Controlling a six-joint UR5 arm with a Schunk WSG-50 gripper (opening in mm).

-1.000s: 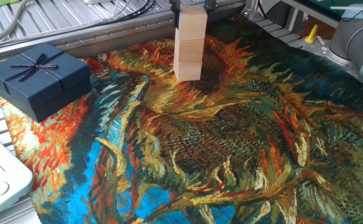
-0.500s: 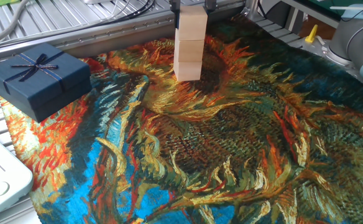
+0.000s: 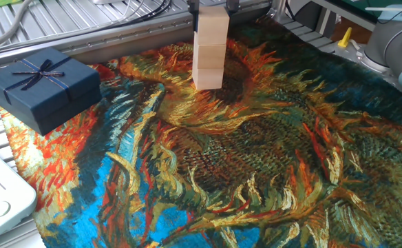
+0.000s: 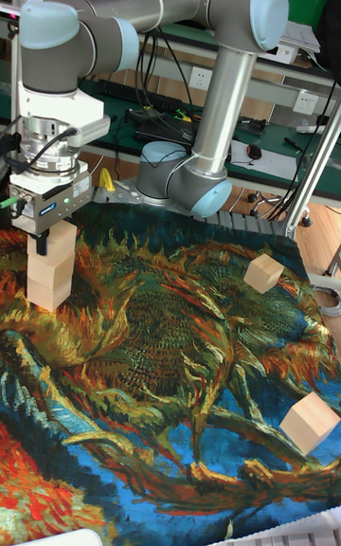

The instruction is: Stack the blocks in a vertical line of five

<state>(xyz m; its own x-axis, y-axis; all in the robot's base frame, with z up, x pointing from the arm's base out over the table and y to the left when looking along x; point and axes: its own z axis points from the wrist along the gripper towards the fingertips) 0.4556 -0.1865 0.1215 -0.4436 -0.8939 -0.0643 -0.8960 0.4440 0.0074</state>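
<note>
Open cloth (image 3: 256,158) beside stack (image 3: 209,55)

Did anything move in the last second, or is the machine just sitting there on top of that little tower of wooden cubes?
Nothing visibly changed. The end effector stays at the top block of the three-block stack, its fingers on either side of it. The dark blue gift box and the two loose blocks on the painted cloth lie as before.

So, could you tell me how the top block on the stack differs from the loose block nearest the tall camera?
The top block sits on two others between the fingers of the gripper; the loose block lies alone on the cloth, untouched. The top block sits square; the loose block is turned corner-on. Both are plain pale wooden cubes.
</note>
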